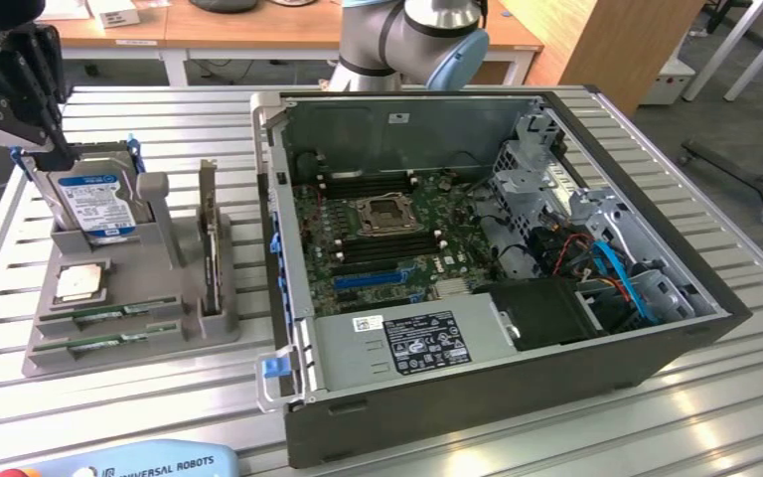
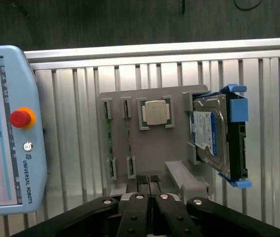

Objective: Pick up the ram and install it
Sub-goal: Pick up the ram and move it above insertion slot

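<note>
Two rams, thin green sticks, lie side by side in slots of the grey holder (image 1: 143, 308): one ram (image 1: 106, 315) (image 2: 107, 143) and a second ram (image 1: 96, 343) (image 2: 128, 143). My gripper (image 1: 53, 147) (image 2: 147, 180) hangs high above the holder's middle, apart from both sticks. Its fingers are shut together with nothing between them. The open computer case (image 1: 488, 248) stands to the exterior view's right of the holder, its motherboard (image 1: 381, 224) exposed with dark memory slots beside the processor socket.
The holder also carries a silver hard drive with a blue label (image 1: 96, 204) (image 2: 211, 138), a processor chip (image 1: 79, 283) (image 2: 156, 112) and a dark card on edge (image 1: 207, 238). A teach pendant (image 1: 130, 462) (image 2: 7, 128) lies on the slatted table (image 1: 156, 407).
</note>
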Motion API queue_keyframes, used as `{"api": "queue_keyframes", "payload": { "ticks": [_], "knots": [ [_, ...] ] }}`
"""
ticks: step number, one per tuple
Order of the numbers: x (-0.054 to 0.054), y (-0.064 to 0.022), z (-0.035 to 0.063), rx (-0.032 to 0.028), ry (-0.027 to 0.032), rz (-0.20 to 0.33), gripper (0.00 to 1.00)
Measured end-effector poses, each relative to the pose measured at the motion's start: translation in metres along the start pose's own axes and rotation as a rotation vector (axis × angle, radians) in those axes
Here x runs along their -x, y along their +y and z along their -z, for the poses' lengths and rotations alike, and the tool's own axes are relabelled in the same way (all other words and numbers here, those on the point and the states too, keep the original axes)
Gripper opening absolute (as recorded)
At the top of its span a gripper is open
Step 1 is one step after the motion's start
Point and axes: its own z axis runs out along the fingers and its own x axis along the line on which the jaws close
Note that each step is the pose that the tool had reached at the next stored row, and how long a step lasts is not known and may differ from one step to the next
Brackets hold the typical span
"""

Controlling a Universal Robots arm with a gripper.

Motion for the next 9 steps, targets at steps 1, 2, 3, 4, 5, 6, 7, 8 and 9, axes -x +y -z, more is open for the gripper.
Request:
{"api": "queue_keyframes", "payload": {
  "ticks": [1, 2, 3, 4, 5, 6, 7, 8, 9],
  "knots": [
    [0.0, 0.0, -0.0008, -0.0002, -0.0002, 0.0, 0.1],
    [0.0, 0.0001, -0.0013, -0.0001, -0.0001, 0.0, 0.1],
    [0.0, 0.0002, -0.0018, 0.0, 0.0001, 0.0, 0.1],
    [0.0, 0.0001, -0.0021, 0.0001, 0.0001, 0.0, 0.1],
    [0.0, 0.0001, -0.0021, 0.0002, 0.0002, 0.0, 0.1],
    [-0.0001, 0.0002, -0.0021, 0.0002, 0.0002, 0.0, 0.1],
    [0.0, 0.0002, -0.0022, 0.0002, 0.0002, 0.0, 0.1],
    [0.0, 0.0002, -0.0022, 0.0001, 0.0001, 0.0, 0.1],
    [-0.0001, 0.0002, -0.0022, 0.0, 0.0001, 0.0, 0.1]
  ]
}}
